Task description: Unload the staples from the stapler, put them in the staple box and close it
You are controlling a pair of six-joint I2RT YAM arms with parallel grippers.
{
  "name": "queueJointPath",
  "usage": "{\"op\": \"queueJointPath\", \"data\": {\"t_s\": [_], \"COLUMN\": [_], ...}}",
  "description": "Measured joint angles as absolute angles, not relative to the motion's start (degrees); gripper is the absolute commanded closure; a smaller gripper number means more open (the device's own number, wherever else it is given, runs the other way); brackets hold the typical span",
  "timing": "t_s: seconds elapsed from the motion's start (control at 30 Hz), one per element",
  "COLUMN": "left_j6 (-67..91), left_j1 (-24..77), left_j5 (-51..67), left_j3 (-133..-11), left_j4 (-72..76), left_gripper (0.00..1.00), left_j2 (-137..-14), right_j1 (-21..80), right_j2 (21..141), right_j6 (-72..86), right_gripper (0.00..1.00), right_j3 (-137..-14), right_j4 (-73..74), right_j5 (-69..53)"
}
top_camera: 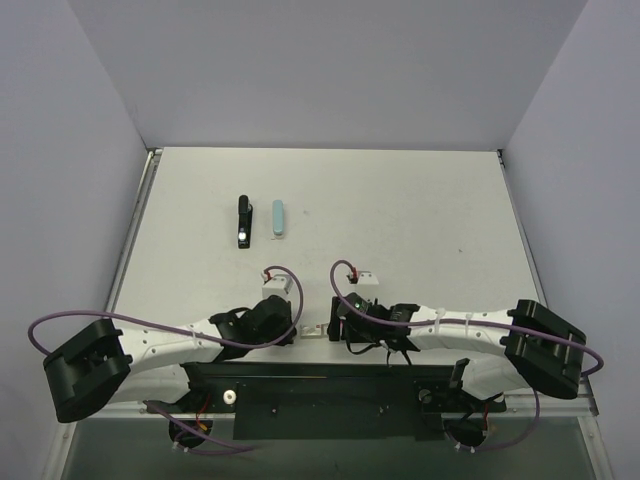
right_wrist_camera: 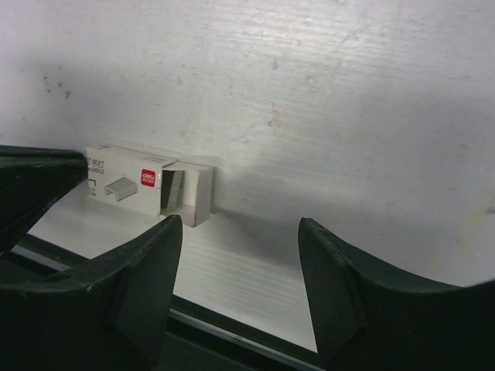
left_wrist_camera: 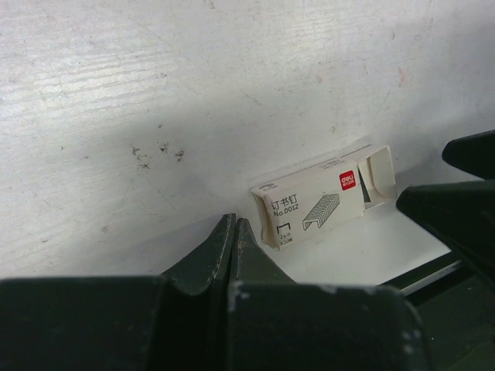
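Note:
The black stapler (top_camera: 241, 221) lies far out on the table, left of centre, with a light blue oblong piece (top_camera: 278, 218) beside it. Both grippers are well short of it, near the arm bases. A small white staple box (top_camera: 316, 329) (left_wrist_camera: 313, 205) (right_wrist_camera: 128, 184) lies between them, its end flap open, and grey staples (right_wrist_camera: 175, 190) show inside. My left gripper (top_camera: 297, 325) (left_wrist_camera: 234, 225) is shut and empty, just left of the box. My right gripper (top_camera: 339, 322) (right_wrist_camera: 240, 232) stands open and empty, right of the box. Any staples inside the stapler are hidden.
The white table (top_camera: 400, 220) is walled by grey panels at the back and both sides. The black base rail (top_camera: 320, 385) runs along the near edge, just on the near side of the box. Purple cables (top_camera: 150, 325) loop over both arms.

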State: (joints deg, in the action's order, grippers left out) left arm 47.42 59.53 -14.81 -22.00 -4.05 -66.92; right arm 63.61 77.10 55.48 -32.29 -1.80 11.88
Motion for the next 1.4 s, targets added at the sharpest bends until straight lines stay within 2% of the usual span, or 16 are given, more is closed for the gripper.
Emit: {"op": "queueJointPath", "data": {"t_s": [0.6,1.4], "left_j6": [47.42,47.44], "left_j1": [59.55,59.55], "left_j5": [-14.76,-15.25], "left_j3": [-22.57,-22.61], "left_j4": [-0.49,0.21], "left_gripper": [1.00,1.00], "left_j2": [-69.63,-70.04], "right_j1": [62.54,62.65], "right_j2": [79.72,86.24], "right_j6": [58.13,60.07], "right_gripper": [0.40,0.43], "right_j3": [-29.43,-31.59], "right_j4": [-15.86,-24.62], "right_j5": [2.33,-0.91]}}
